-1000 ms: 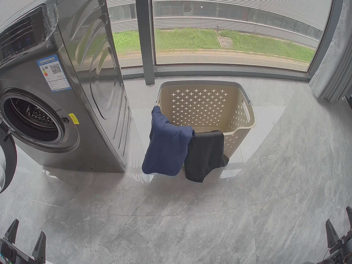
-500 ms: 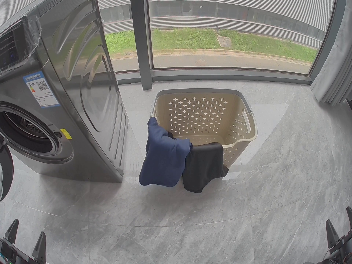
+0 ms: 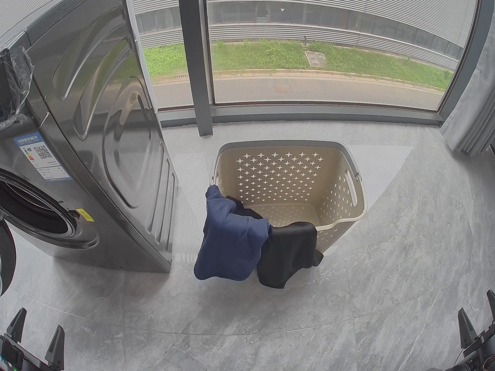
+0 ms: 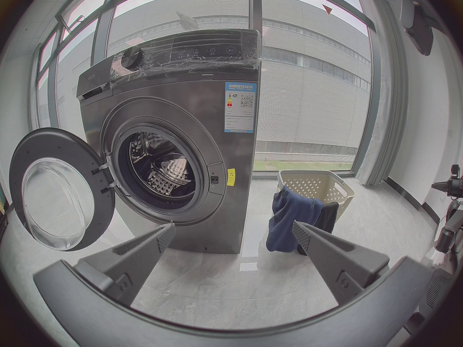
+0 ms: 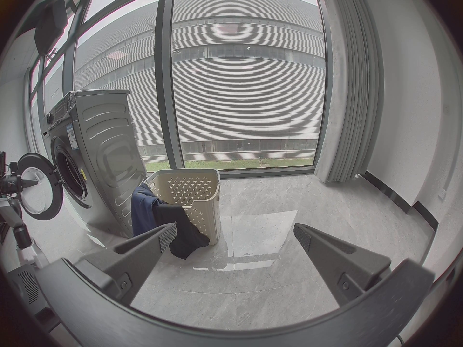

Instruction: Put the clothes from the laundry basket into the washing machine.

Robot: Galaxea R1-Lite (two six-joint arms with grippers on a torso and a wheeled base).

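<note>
While both arms sit low at the near edge of the head view, the left jaws at 7 o'clock and the right jaws at 5 o'clock stand released. Each pair's fingertips (image 3: 54, 342) are spread wide with nothing between them; both wrist views show the same wide gap over bare floor (image 3: 361, 305).

The laundry basket (image 3: 281, 181), cream plastic pierced with star-shaped holes, stands upright on the grey stone floor just off centre toward 4 o'clock. Its rim is open. Two pieces of clothing hang over the rim's 6 to 7 o'clock side. A blue garment (image 3: 229, 246) is draped over the 7 o'clock corner. A black garment (image 3: 286, 253) hangs beside it at 6 o'clock, its edge tucked under the blue one. Most of each piece falls down the outside wall of the basket. Whether their hems reach the floor I cannot tell.

The washing machine (image 3: 103, 130), grey and front-loading, fills the 9 to 10 o'clock side, close beside the basket but apart from it. Its round door (image 4: 58, 189) is swung fully open on the side away from the basket. The drum (image 4: 161, 167) is exposed behind it.

A tall window (image 3: 319, 37) runs across 12 o'clock, and a pale curtain (image 3: 474, 114) hangs at 2 o'clock.
</note>
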